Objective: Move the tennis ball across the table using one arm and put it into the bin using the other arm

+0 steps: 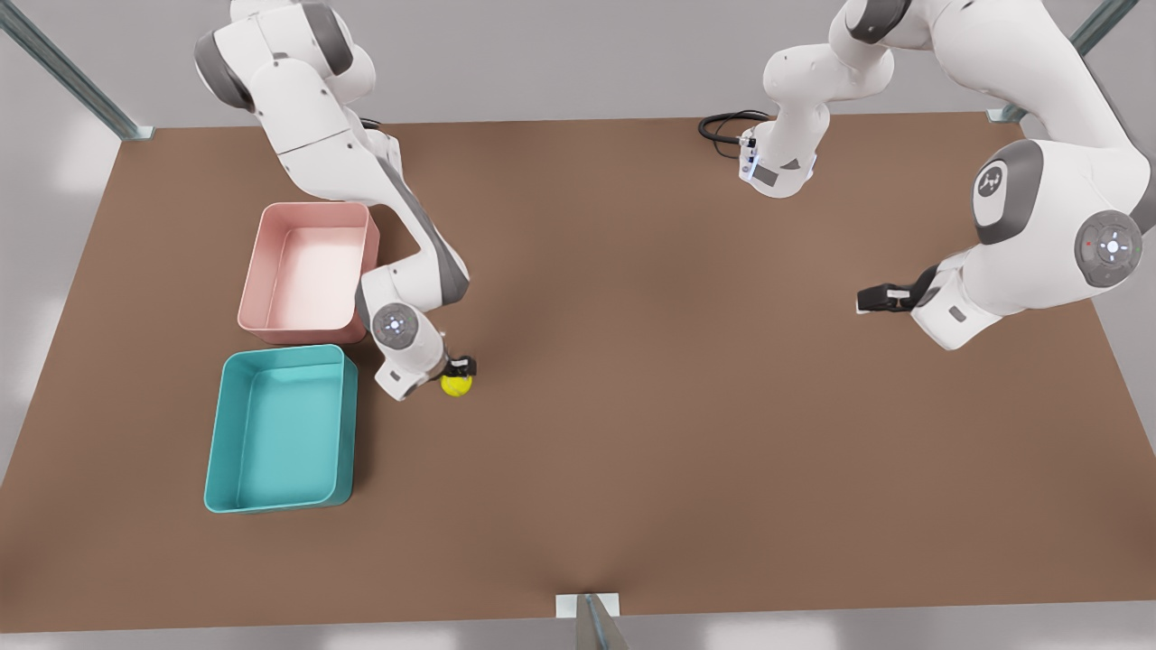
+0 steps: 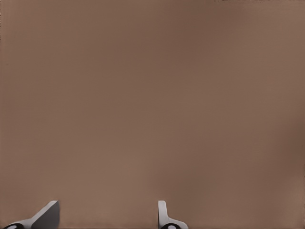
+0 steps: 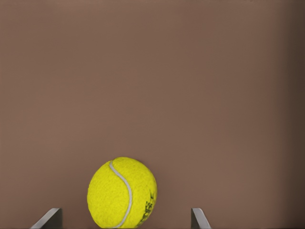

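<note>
Two arms reach over the brown desk point(image 1: 632, 433). The right hand point(image 1: 459, 368) sits at the tennis ball point(image 1: 456, 385), which lies on the desk just beside the teal bin point(image 1: 280, 429), off the bin's corner nearest the pink tub point(image 1: 307, 271). In the right wrist view the ball point(image 3: 122, 192) rests between the two fingertips point(image 3: 47, 218), which stand wide apart with a gap on each side of it, so this hand is released and not gripping (the white seam curves down the ball's face). The ball is outside the bin, and both the bin and the pink tub hold nothing.

The left hand point(image 1: 874, 299) waits well away from the ball, toward the far side of the desk from the bin, its arm bent low. In the left wrist view its fingertips point(image 2: 47, 213) are spread apart over bare desk point(image 2: 152, 95), so it too is released. A black cable point(image 1: 727, 122) loops on the desk near that arm's base.
</note>
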Motion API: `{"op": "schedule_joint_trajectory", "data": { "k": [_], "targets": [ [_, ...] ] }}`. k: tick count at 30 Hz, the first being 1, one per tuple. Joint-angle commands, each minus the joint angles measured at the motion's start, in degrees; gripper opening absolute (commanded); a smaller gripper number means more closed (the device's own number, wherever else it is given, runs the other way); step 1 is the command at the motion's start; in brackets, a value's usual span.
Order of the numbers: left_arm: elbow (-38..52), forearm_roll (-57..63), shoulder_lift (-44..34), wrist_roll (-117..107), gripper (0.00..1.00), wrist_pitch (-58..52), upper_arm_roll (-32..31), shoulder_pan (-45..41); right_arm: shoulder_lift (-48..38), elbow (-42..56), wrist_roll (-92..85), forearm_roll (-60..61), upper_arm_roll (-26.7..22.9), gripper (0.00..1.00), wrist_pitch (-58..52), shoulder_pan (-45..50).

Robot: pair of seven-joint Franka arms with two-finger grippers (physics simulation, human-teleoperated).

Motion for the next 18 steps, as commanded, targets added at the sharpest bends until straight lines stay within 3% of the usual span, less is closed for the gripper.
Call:
{"op": "schedule_joint_trajectory", "data": {
  "k": [1,18],
  "targets": [
    [0.0,-0.3,-0.1,-14.9,1.0,-0.3,0.0,0.0,0.9,0.1,10.2,0.1,0.0,1.0,11.8,-0.1],
    [0.1,-1.7,1.7,-14.7,1.0,-0.2,-0.3,1.1,2.2,-4.4,10.3,0.1,0.0,1.0,12.4,1.1]
  ]
}}
